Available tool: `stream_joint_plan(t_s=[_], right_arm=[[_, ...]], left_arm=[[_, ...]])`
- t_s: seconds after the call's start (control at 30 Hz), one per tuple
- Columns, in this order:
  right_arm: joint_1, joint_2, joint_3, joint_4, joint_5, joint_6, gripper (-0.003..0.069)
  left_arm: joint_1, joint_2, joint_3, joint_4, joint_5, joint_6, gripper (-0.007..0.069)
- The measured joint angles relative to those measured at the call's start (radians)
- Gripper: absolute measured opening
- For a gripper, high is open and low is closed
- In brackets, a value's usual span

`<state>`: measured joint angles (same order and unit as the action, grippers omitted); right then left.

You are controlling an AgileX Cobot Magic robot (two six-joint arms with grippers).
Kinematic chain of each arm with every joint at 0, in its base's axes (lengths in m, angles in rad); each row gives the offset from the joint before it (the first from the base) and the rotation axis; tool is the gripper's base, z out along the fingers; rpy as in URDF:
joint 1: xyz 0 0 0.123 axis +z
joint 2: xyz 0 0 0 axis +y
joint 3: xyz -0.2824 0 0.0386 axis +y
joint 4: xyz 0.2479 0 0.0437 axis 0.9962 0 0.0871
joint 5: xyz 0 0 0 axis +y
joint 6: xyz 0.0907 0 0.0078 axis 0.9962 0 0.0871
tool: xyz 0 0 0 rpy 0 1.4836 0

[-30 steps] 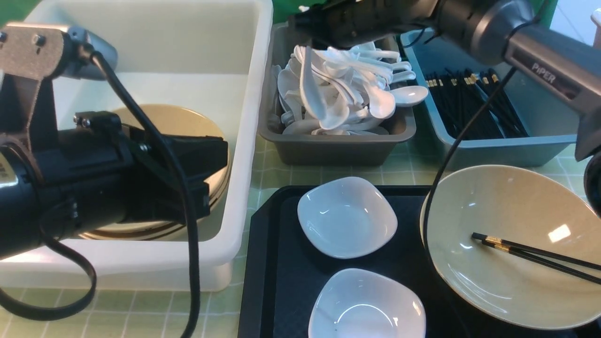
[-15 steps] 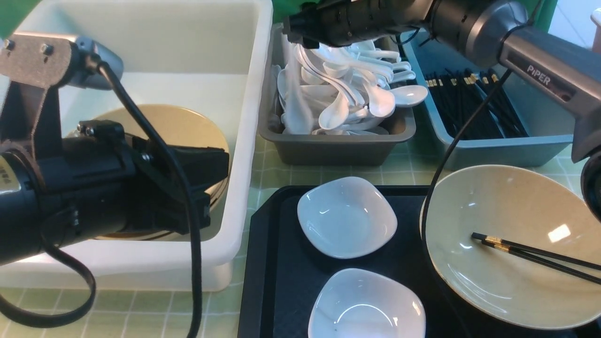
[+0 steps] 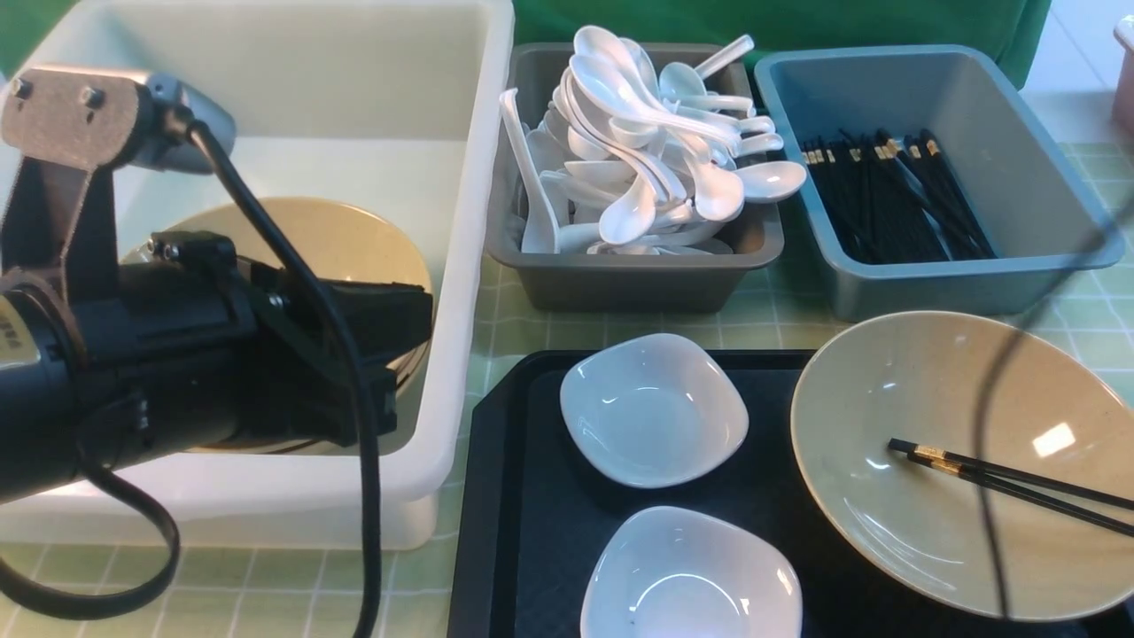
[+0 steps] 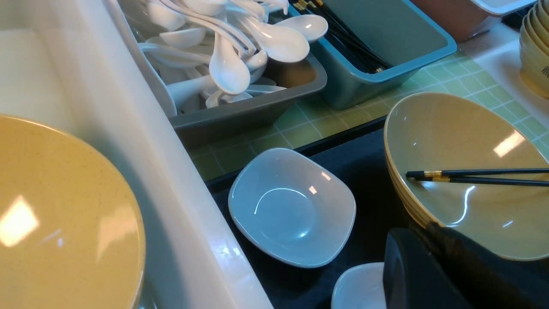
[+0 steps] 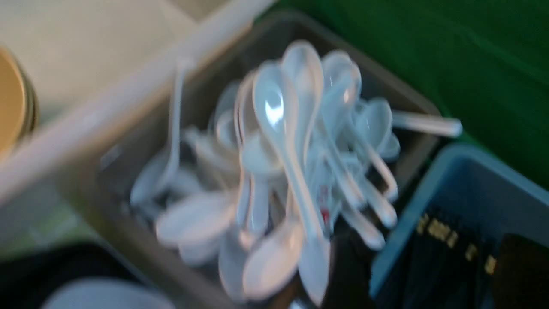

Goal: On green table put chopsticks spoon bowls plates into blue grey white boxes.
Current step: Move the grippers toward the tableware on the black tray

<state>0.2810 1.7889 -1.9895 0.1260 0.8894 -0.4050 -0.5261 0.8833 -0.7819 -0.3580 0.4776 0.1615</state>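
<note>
Two white bowls sit on the black tray. Beside them a tan plate holds the black chopsticks. The white box holds more tan plates. My left gripper hovers over them; its dark fingers show only partly. The grey box is heaped with spoons, and one spoon leans on its left wall. The blue box holds several chopsticks. My right gripper is blurred, open and empty above the grey and blue boxes.
The green table shows between the boxes and the tray. A blurred black cable hangs over the tan plate. A pinkish box stands at the far right, and a stack of tan bowls stands beyond it.
My right arm let a spoon go into the grey box and pulled back out of the front view. The spoon now leans on the box's left wall. The left arm barely moved.
</note>
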Motion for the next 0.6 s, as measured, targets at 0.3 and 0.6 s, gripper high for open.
stream_joint_plan(t_s=[0.3, 0.6], right_arm=[[0.0, -0.119, 0.459, -0.084, 0.28, -0.1, 0.044], [0.0, -0.121, 0.649, -0.231, 0.28, 0.023, 0.0444]], left_arm=[[0.0, 0.0, 0.0, -0.041, -0.019, 0.001, -0.0002], [0.0, 0.0, 0.0, -0.041, -0.023, 0.002, -0.0002]])
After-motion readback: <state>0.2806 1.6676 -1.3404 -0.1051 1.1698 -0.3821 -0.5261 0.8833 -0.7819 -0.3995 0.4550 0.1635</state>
